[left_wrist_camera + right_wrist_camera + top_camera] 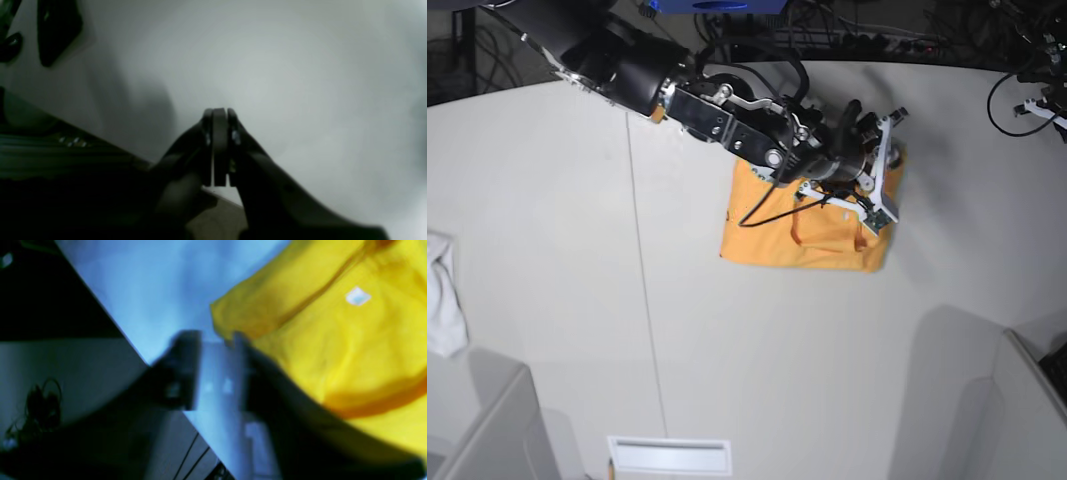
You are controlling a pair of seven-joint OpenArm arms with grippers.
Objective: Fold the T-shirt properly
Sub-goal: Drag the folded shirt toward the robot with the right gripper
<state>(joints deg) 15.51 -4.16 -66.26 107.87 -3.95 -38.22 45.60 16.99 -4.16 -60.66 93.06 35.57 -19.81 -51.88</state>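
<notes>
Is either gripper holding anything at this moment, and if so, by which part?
Nothing is held. The right gripper stands open at the T-shirt edge, with no cloth between its jaws. The left gripper is shut on nothing.

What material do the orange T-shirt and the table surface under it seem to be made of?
T-shirt: soft woven or knitted fabric, probably cotton, matte; it shows creases, folded layers and a stitched hem. A small white label sits on it.
Table: a smooth, hard, off-white board, perhaps laminate, slightly matte; a thin straight seam runs across it.

White table: folded orange T-shirt near far edge; white cloth far left.
</notes>
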